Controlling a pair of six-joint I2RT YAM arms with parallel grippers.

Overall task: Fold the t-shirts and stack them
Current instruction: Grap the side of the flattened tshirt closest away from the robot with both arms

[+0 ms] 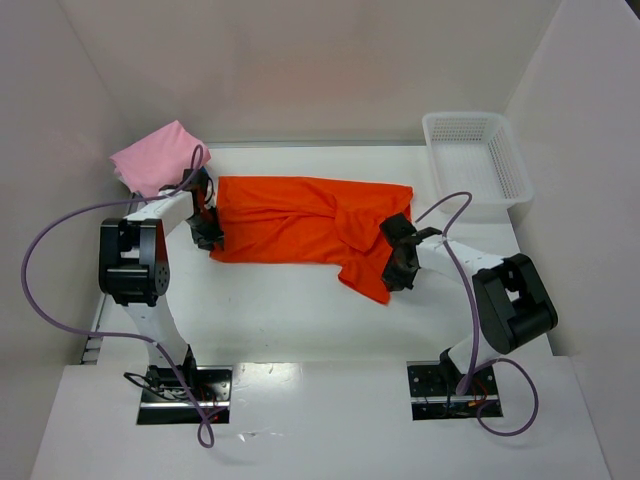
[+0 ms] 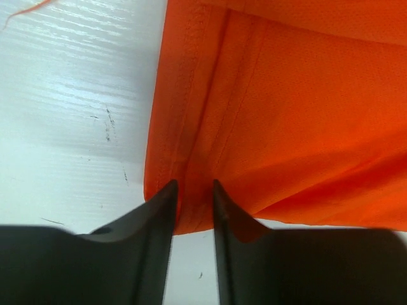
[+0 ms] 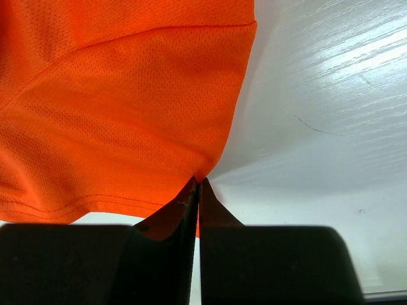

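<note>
From above, the orange t-shirt [image 1: 300,225] lies spread across the middle of the white table [image 1: 300,330]. The left gripper [image 1: 207,232] is at its left edge and the right gripper [image 1: 395,255] at its lower right corner. A pink t-shirt [image 1: 158,155] sits folded at upper left.

In the left wrist view, the orange hem fills the upper right, running down into the narrow gap between the parted jaws.

In the right wrist view, the jaws are closed together, pinching the shirt's lower corner at frame centre.
</note>
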